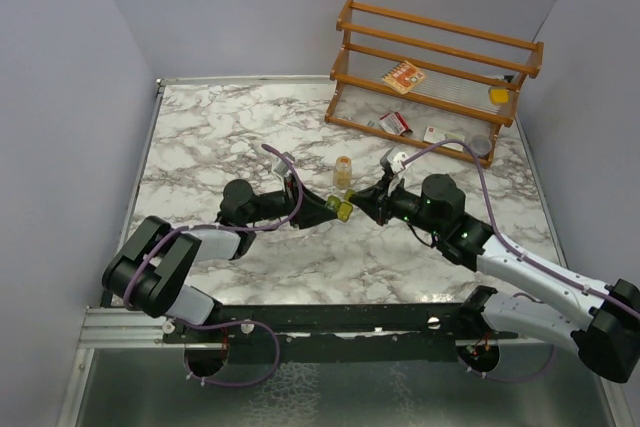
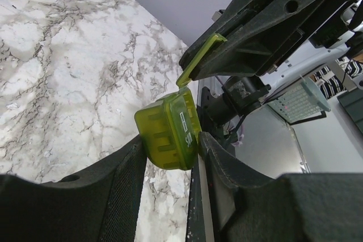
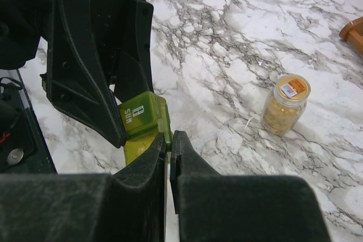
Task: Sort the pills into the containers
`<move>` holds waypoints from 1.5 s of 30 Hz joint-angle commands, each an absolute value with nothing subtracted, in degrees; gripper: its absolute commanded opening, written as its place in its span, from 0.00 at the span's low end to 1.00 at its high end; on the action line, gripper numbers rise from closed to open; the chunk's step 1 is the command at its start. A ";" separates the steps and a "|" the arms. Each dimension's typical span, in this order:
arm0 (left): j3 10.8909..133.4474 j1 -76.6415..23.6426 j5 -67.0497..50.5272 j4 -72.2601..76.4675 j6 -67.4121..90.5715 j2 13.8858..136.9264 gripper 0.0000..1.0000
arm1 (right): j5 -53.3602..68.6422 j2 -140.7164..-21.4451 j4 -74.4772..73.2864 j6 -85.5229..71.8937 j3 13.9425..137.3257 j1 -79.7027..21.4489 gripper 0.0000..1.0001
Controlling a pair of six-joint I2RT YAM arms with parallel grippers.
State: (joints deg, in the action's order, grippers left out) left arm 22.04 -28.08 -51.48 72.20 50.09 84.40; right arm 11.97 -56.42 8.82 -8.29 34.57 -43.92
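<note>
L claw (image 2: 171, 143) grips pill box (image 2: 167, 128) by its sides, over middle of table (image 1: 230, 127). R claw (image 3: 170, 137) clenched on its thin lid flap (image 2: 201, 58). Box insides hidden, contents can't be told. Bottle (image 3: 285, 106) stands just beyond, toward far edge: capped, full of pills (image 3: 279, 116).

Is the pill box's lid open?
Yes, the lid flap stands raised off the pill box, pinched in the right gripper.
</note>
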 commanded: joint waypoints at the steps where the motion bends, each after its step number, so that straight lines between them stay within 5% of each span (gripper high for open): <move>1: 23.66 -27.95 -49.11 66.60 46.50 80.86 0.41 | 13.51 -55.28 10.03 -6.66 36.16 -44.30 0.01; 6: 24.69 -27.91 -48.82 65.66 46.90 81.31 0.43 | 13.71 -55.24 10.35 -5.97 36.15 -44.30 0.01; 12: 25.19 -27.90 -48.82 65.82 46.83 81.18 0.64 | 13.19 -55.39 9.64 -5.06 36.32 -44.25 0.01; 45: 25.19 -26.02 -49.95 69.08 50.10 82.33 0.33 | 15.09 -55.06 10.44 -5.42 36.06 -44.29 0.01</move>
State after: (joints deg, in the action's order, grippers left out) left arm 23.99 -26.30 -49.50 65.45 48.47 81.73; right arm 13.76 -55.00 9.08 -5.69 34.57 -43.92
